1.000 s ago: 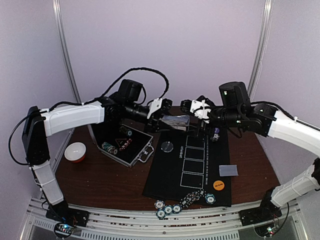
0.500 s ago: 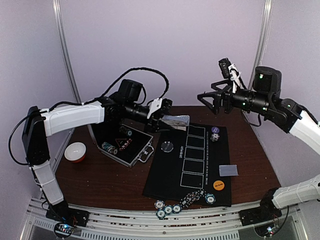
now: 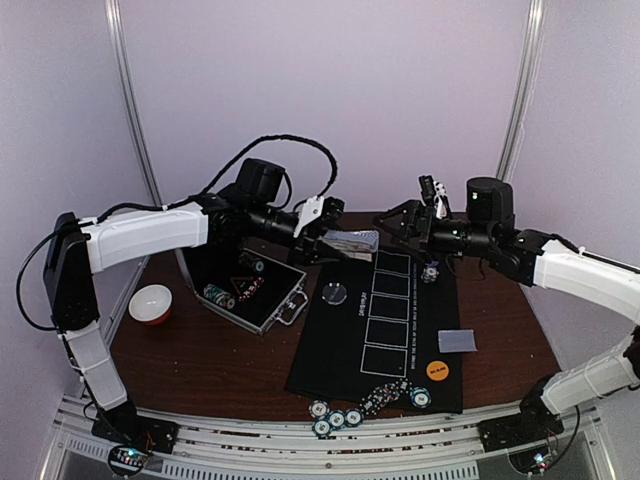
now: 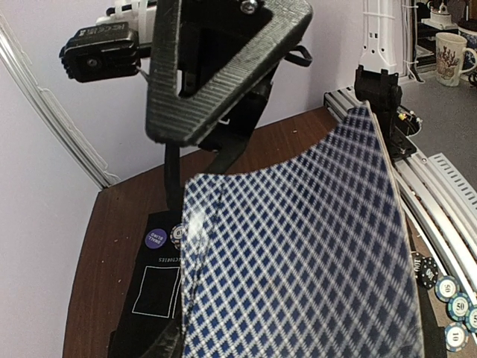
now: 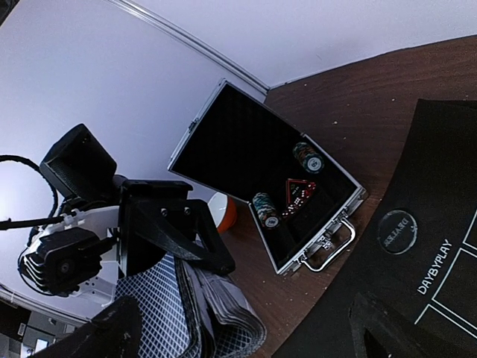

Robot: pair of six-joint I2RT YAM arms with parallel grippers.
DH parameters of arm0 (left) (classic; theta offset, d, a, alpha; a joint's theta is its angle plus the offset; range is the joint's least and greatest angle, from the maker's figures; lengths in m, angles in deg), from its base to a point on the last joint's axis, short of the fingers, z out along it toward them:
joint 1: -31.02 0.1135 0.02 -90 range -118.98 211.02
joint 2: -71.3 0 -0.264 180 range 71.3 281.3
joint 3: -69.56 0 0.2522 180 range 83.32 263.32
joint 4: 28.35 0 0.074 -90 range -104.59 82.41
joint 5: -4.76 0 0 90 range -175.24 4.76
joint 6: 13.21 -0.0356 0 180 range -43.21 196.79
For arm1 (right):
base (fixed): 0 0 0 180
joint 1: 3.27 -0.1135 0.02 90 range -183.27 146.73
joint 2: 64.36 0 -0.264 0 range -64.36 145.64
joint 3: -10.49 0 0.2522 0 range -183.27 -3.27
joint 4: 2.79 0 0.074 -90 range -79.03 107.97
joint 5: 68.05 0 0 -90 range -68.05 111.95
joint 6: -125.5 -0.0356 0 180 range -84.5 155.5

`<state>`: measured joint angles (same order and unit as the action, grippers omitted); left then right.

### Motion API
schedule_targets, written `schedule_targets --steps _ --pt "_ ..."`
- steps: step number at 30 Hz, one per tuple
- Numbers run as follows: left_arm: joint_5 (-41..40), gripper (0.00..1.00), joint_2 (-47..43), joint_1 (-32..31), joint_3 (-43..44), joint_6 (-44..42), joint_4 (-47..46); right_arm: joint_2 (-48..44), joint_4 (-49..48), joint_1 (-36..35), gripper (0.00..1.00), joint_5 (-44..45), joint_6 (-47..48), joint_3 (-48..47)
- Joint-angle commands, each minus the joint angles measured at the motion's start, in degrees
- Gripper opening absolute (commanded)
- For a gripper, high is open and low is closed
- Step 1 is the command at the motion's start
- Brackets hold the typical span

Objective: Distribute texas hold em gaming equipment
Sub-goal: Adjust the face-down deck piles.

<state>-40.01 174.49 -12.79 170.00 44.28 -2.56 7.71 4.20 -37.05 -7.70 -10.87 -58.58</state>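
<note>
The left gripper pinches the deck by one end and holds it out above the mat's far edge, I'd guess so a card can be drawn off. The right gripper faces it close by, jaws spread wide and empty. Chips lie at the near edge.

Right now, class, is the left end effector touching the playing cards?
Touching: the right wrist view shows the left end effector clamped on the playing cards.
</note>
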Motion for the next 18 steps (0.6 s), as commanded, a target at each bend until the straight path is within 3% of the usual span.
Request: schedule_targets --steps 1,8,18 --pt "1.17 0.4 -2.04 0.39 0.15 0.37 -1.99 2.29 -9.9 -1.05 1.0 -6.24 -5.33 0.57" --pt "1.07 0.4 -1.97 0.39 0.16 0.41 -2.12 5.6 -12.92 -2.91 1.0 -7.37 -7.52 0.3" --pt "1.19 0.4 -1.6 0.39 0.56 0.43 -2.11 7.44 -17.18 -4.23 0.92 -9.11 -11.79 1.65"
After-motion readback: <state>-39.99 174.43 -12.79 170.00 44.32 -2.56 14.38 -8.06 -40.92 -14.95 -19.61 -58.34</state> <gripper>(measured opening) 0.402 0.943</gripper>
